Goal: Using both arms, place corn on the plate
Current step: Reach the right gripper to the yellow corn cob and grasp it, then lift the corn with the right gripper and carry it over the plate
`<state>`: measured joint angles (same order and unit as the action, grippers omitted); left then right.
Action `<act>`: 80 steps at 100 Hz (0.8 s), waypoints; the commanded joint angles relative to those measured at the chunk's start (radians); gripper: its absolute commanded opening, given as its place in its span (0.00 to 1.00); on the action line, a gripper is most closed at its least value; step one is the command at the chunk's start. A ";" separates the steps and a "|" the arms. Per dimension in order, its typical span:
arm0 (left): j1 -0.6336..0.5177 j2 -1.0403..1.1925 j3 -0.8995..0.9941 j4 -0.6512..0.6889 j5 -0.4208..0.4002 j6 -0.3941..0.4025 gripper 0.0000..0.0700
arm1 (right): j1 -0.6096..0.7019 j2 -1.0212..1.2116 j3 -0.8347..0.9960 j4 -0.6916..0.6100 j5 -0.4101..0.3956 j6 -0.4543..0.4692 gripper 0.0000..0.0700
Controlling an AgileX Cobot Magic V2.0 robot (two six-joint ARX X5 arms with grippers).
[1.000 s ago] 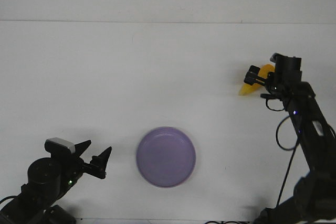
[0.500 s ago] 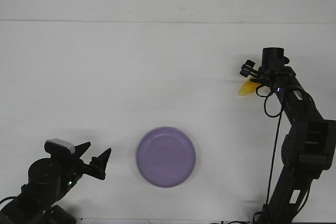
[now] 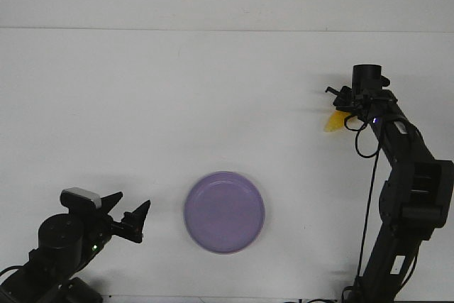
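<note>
Two hands, left (image 3: pixel 130 219) spread empty, right (image 3: pixel 343 104) over corn (image 3: pixel 332 123), grip unclear

White table (image 3: pixel 177 97), plain matte top. Lavender plate (image 3: pixel 224 211) sits flat near the front edge, roughly centre. Yellow corn (image 3: pixel 332 123) lies far right, mid-depth, mostly hidden; well apart from the plate

We see only the pointed tip of the corn (image 3: pixel 332 123) at the right of the frame; the right gripper (image 3: pixel 345 104) covers the rest, and its jaws are too small to read. The left arm (image 3: pixel 53 246) is cut off by the bottom left edge.
</note>
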<state>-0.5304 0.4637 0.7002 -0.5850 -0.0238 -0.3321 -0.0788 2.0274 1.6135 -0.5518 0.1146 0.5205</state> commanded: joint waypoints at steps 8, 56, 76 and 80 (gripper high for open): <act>-0.004 0.003 0.013 0.007 -0.004 0.000 0.71 | 0.000 -0.076 0.022 -0.028 -0.027 -0.049 0.21; -0.004 0.003 0.013 0.006 -0.014 0.036 0.71 | 0.175 -0.692 -0.048 -0.153 -0.198 -0.311 0.21; -0.004 0.003 0.013 0.006 -0.014 0.035 0.71 | 0.459 -0.884 -0.311 -0.128 -0.203 -0.377 0.21; -0.004 0.003 0.012 0.006 -0.015 0.035 0.71 | 0.527 -0.898 -0.370 -0.118 -0.208 -0.383 0.21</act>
<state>-0.5304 0.4637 0.7002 -0.5850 -0.0319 -0.3054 0.3546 1.1183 1.3155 -0.6827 -0.0860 0.1745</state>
